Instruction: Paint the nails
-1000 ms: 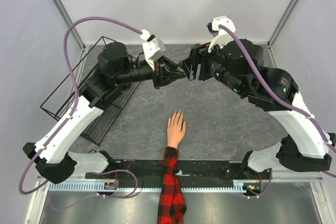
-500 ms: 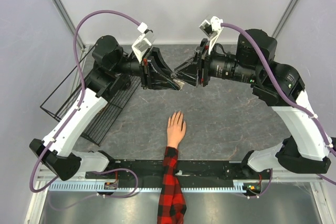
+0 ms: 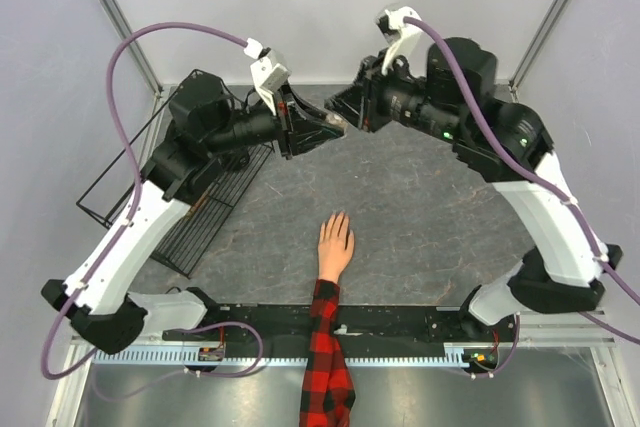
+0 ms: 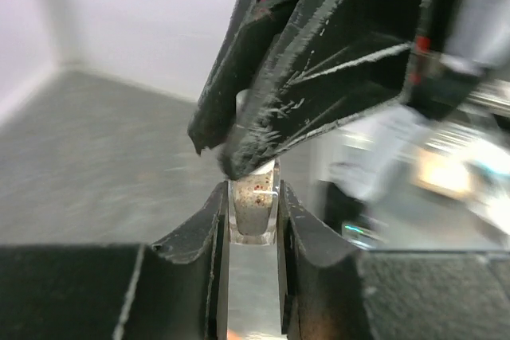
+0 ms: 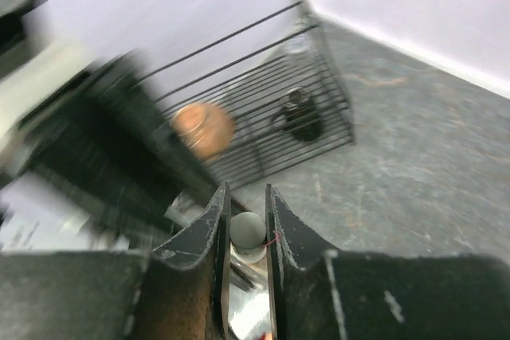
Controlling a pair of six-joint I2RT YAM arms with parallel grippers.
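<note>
A peach mannequin hand (image 3: 335, 242) with a red-and-black plaid sleeve (image 3: 325, 347) lies palm down at the table's near middle; its nails are too small to make out. Both grippers meet in the air beyond it. My left gripper (image 3: 330, 132) (image 4: 253, 190) is shut on a small glass bottle (image 4: 253, 205) with speckled contents. My right gripper (image 3: 342, 107) (image 5: 247, 189) faces it, its jaws pressed on both sides of the bottle's round grey-white cap (image 5: 248, 230). The right gripper's black fingers (image 4: 319, 61) cover the bottle's top in the left wrist view.
A black wire rack (image 3: 150, 197) (image 5: 263, 109) stands at the left of the table, with a small dark bottle (image 5: 296, 117) in it. A blurred orange-brown round thing (image 5: 203, 129) shows near the rack. Grey walls enclose the table on three sides.
The two grippers came together over the table, then moved up and toward the back wall. The right gripper's jaws narrowed onto the cap. The left gripper kept its hold.
</note>
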